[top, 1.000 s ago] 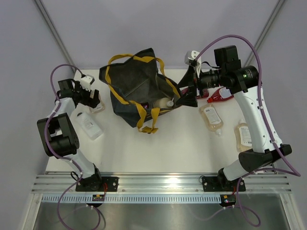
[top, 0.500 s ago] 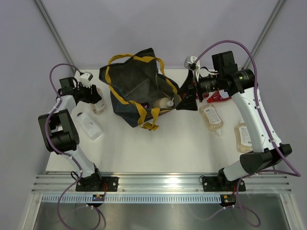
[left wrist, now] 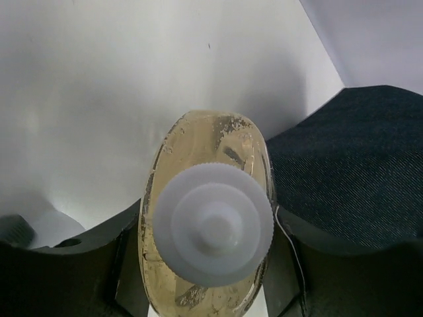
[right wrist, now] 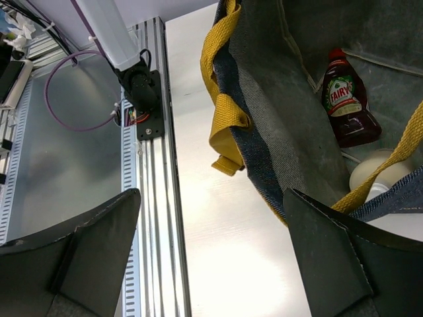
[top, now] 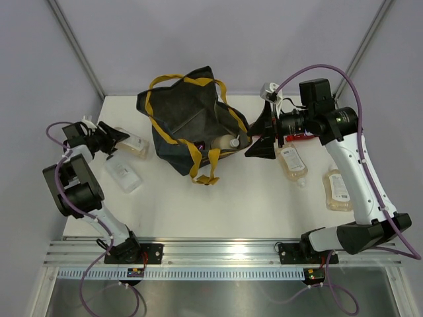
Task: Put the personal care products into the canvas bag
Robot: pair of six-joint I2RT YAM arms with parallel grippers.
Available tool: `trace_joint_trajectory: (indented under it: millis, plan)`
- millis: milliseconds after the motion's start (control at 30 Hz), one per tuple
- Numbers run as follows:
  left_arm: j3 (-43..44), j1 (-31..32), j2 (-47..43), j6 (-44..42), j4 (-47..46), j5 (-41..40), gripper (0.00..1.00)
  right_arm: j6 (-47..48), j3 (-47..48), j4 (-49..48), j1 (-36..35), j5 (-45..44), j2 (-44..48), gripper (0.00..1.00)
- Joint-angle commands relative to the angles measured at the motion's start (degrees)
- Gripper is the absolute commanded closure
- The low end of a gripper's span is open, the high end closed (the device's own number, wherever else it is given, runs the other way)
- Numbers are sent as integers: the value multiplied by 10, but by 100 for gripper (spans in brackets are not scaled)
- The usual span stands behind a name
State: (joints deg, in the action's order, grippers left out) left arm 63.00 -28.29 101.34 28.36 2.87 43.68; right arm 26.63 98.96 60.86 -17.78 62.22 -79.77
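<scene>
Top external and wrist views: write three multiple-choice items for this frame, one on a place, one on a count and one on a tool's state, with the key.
1. Where is the dark red bottle seen in the right wrist view?
A) inside the canvas bag
B) under the left arm
C) in the right arm's grip

2. How many pale pouches lie on the table right of the bag?
A) one
B) two
C) four

3. What state is the left tool in?
A) open above the bag
B) shut on a pale pouch
C) open and empty

Key: 1 A, the bottle lies on the bag's inner fabric, past the yellow strap. 2 B, two pale ones show there in the top view. 3 B, the left wrist view shows a finger on each side of the pouch.
</scene>
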Motion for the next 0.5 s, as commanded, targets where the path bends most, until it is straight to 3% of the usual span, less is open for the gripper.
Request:
trace_joint_trajectory:
  millis: [0,233,467]
  plan:
    - [-23,10,-76,114,-79,109,100,-33,-16,-43,6,11,22,3]
    - [-176,10,-225,209,-176,142,100,-66,-30,-80,10,-17,29,4]
    - [-260,25,-412,218,-93,130,100,-80,-22,-102,17,-21,23,4]
